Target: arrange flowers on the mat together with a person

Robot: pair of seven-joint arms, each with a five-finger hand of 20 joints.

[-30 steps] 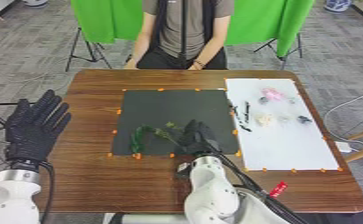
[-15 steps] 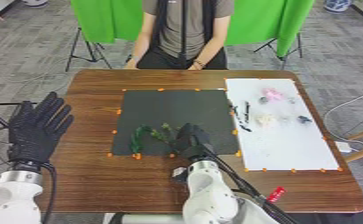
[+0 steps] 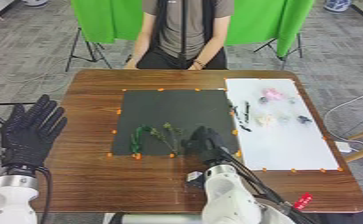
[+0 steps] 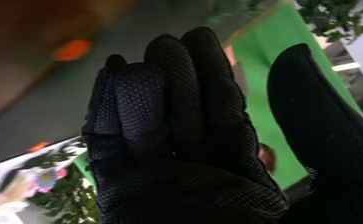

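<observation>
My right hand (image 3: pixel 206 142) is over the lower right part of the dark mat (image 3: pixel 177 107) in the head view, just right of a green stem with small buds (image 3: pixel 171 134) and apart from it. A leafy green sprig (image 3: pixel 138 138) lies left of that stem, on the mat's lower left. In the right wrist view the right hand (image 4: pixel 173 120) has curled fingers, thumb apart, nothing between them. My left hand (image 3: pixel 31 132) is open beyond the table's left edge. On the white sheet (image 3: pixel 288 145) lie a pink flower (image 3: pixel 272 93), a pale flower (image 3: pixel 265 119) and dark stems (image 3: pixel 246 112).
Orange markers edge the mat and the sheet. Brown wooden table (image 3: pixel 97 180) surrounds them. A person sits at the far side, hands near the lap, off the flowers. A small pale grey object (image 3: pixel 195 177) is beside my right forearm.
The right hand has moved right, away from the budded stem, which now lies uncovered on the mat beside the sprig. My left hand has shifted slightly.
</observation>
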